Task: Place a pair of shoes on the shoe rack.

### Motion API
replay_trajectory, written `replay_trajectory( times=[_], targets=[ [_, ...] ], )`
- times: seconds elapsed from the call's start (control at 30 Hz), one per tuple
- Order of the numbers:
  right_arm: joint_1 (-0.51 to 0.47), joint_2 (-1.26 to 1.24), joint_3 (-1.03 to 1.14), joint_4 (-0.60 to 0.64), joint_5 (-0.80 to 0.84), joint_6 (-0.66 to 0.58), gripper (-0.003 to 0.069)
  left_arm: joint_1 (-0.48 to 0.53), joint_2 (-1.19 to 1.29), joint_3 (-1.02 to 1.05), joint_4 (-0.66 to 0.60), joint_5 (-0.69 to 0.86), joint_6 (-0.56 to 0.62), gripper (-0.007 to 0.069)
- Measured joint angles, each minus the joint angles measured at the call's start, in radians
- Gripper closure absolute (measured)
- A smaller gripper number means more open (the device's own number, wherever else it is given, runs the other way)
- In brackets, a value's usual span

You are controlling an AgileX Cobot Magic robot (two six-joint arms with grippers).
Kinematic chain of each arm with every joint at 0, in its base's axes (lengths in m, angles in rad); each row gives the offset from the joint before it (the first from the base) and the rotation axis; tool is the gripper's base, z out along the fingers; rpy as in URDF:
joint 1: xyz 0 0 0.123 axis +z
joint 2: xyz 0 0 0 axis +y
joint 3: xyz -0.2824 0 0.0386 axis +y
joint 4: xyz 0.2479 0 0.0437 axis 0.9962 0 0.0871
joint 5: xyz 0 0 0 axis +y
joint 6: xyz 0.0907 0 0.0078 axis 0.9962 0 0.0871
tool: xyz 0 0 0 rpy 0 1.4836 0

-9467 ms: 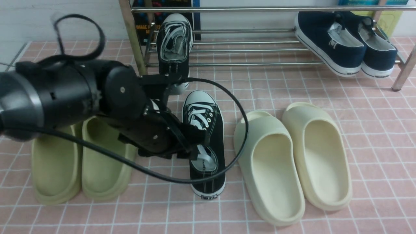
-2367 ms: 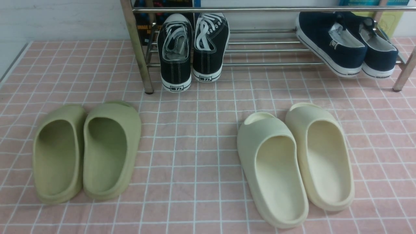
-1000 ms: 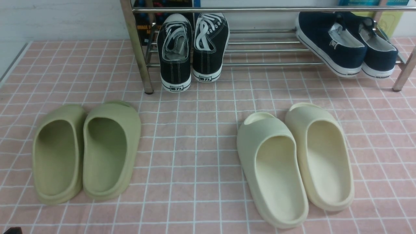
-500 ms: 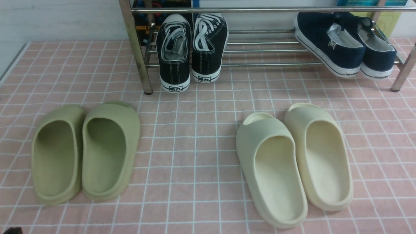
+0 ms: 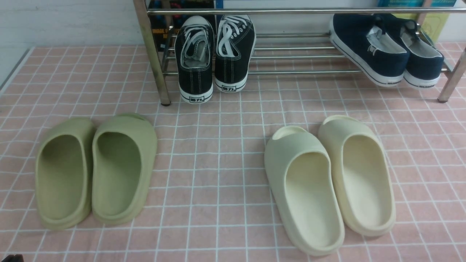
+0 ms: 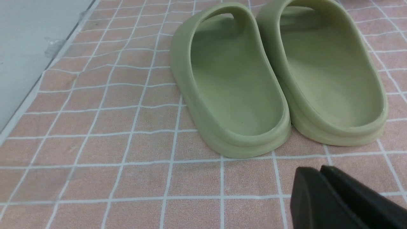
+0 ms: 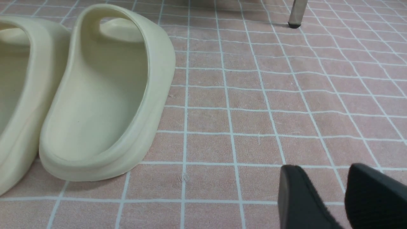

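Observation:
The pair of shoes, two black sneakers with white laces, stands side by side at the left end of the shoe rack. The left sneaker and the right sneaker rest toes up on the chrome bars, heels hanging over the front bar. Neither gripper touches them. My left gripper hovers low over the pink cloth near the heels of the olive slides, its fingers pressed together with nothing between them. Beside the cream slides, my right gripper stands open and empty.
Navy slip-on shoes lie on the rack's right end. Olive slides sit front left and cream slides front right on the pink checked cloth. A rack leg stands beyond the right gripper. The cloth's left edge borders grey floor.
Since the oldest frame the second sneaker has gone from the floor onto the rack beside the first, and the left arm has left the front view. Nothing moves over the last second.

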Motion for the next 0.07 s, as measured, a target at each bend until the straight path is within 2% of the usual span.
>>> replay_trajectory(
  times=[0.07],
  targets=[
    [0.000,0.000,0.000,0.000,0.000,0.000,0.0419,0.000,0.000,0.000,0.000,0.000,0.000,0.0566]
  ],
)
